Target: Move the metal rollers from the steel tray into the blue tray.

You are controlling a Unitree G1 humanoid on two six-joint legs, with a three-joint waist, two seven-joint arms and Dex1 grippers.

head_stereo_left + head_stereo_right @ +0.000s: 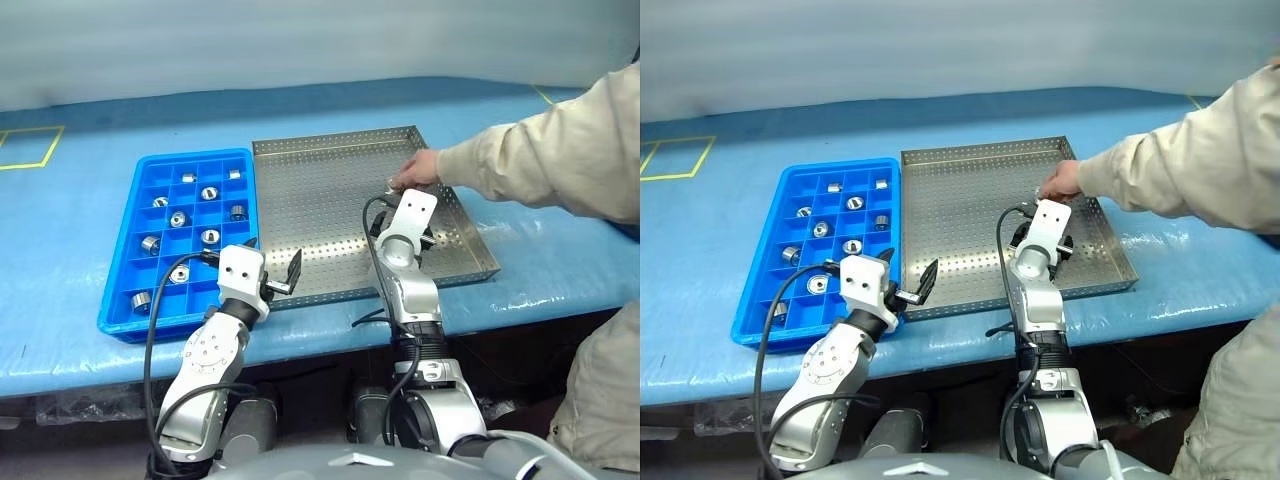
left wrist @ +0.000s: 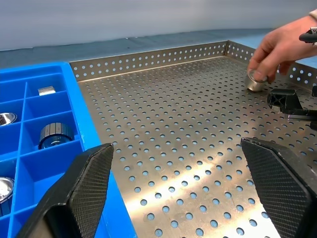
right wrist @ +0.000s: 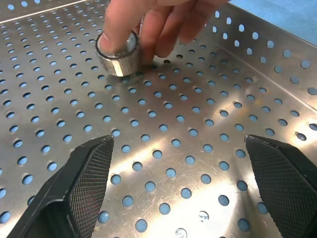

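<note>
Blue table (image 1: 80, 250): steel tray (image 1: 330, 210) mostly bare, person's hand (image 1: 418, 168) w/ roller (image 3: 117, 54) nr far-right rim; both robot hands released

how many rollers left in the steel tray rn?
1. A single metal roller sits on the steel tray floor near its far right side, under a person's hand, ahead of the right gripper. Others may be hidden behind that arm.

Head views look down from behind over both trays; wrist views sit low and close, sharing the steel tray (image 2: 188, 148) floor.
</note>
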